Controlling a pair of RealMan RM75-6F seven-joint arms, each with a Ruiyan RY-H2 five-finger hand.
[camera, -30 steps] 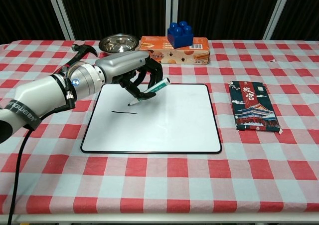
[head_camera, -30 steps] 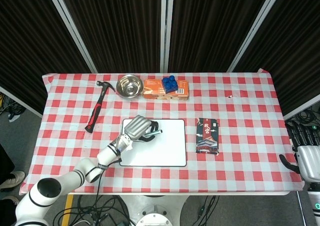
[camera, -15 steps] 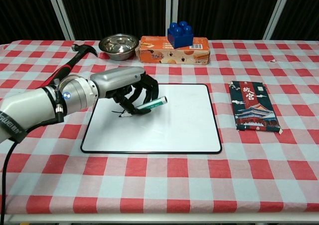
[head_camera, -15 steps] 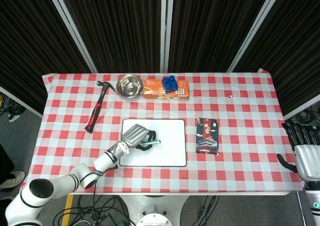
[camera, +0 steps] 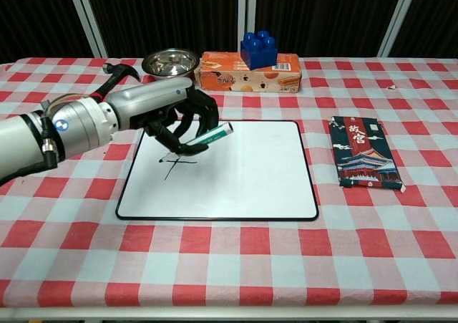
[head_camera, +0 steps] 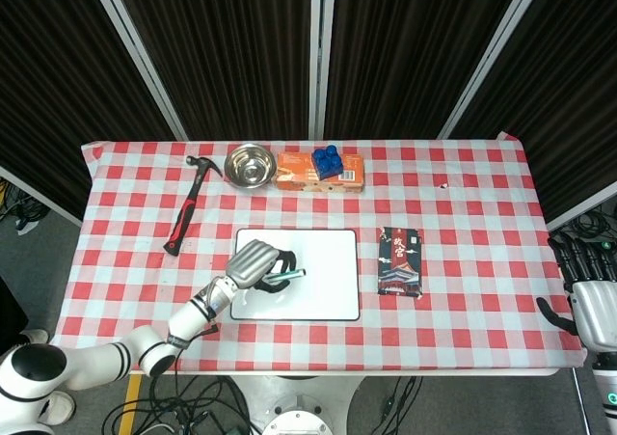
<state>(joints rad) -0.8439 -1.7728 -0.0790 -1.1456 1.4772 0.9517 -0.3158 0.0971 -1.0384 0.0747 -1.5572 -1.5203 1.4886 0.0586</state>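
The left hand (camera: 168,115) is curling its fingers around a marker (camera: 208,137), tilting its tip down onto the whiteboard (camera: 243,187) left of frame centre, beside a drawn cross.

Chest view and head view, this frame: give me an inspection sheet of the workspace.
Surface: table in red-checked cloth.
Job's things: whiteboard with crossed black strokes; marker, tip down by the strokes.
Clutter: hammer, steel bowl, orange box bearing a blue block, dark packet.
Hands: left hand holds the marker; right hand off the table edge, holding nothing.
Cables: on the floor.
Surroundings: dark curtains.
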